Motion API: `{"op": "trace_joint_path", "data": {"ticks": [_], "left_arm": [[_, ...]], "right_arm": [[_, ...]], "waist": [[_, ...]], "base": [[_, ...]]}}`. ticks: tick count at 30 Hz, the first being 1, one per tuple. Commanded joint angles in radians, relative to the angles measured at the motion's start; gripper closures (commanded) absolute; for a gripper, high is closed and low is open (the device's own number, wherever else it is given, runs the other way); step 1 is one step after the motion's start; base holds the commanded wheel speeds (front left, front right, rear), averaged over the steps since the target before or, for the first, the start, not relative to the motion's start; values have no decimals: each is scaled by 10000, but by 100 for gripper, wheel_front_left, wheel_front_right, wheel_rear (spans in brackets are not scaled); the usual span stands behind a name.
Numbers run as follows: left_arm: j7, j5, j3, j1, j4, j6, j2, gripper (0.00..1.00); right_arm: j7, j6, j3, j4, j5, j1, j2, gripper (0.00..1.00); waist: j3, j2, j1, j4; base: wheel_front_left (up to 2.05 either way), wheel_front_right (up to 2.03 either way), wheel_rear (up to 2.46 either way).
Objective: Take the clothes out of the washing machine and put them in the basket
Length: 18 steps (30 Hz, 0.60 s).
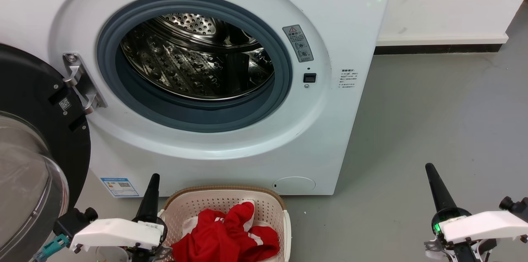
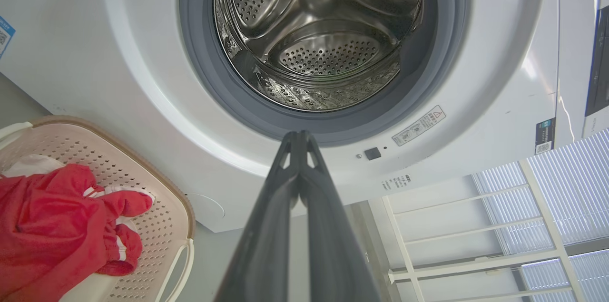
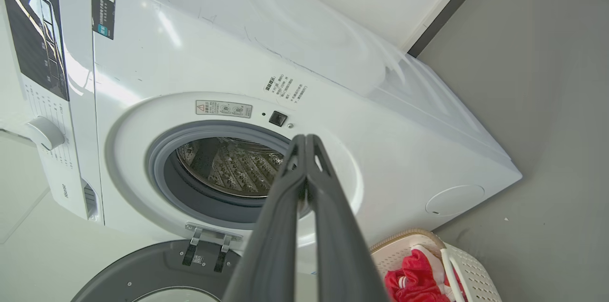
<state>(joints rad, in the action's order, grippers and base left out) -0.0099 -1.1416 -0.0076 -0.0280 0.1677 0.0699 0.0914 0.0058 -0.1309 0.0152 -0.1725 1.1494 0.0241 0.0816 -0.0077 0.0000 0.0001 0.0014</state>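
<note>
The red clothes [image 1: 229, 235] with white trim lie bunched inside the cream basket [image 1: 270, 204], which stands on the floor against the front of the white washing machine [image 1: 338, 27]. The machine's door [image 1: 29, 163] hangs open at the left and its steel drum [image 1: 198, 60] holds nothing I can see. My left gripper [image 1: 153, 179] is shut, with nothing in it, just left of the basket's rim. Far to the right, over bare floor, my right gripper [image 1: 430, 169] is shut too. The clothes [image 2: 52, 226] and basket [image 2: 166, 197] show in the left wrist view beside the left gripper [image 2: 299, 136]; the right gripper [image 3: 305, 139] points at the drum opening.
Grey floor [image 1: 433, 109] spreads to the right of the machine up to a white wall with a dark skirting [image 1: 437, 48]. The open door takes up the room at the left. A white framed window [image 2: 523, 216] appears in the left wrist view.
</note>
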Motion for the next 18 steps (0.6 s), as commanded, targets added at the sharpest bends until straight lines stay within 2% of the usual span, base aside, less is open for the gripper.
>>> {"op": "trace_joint_path", "data": {"ticks": [1, 18], "left_arm": [[56, -237, 61, -261, -28, 61, 26, 100], [389, -2005, 361, -491, 262, 284, -38, 100]], "right_arm": [[34, 1, 35, 16, 258, 287, 52, 100], [295, 2, 235, -250, 2010, 507, 33, 100]], "waist": [[2, 0, -1, 0], [35, 0, -1, -4]], "base": [[0, 0, 0], [0, 0, 0]]}}
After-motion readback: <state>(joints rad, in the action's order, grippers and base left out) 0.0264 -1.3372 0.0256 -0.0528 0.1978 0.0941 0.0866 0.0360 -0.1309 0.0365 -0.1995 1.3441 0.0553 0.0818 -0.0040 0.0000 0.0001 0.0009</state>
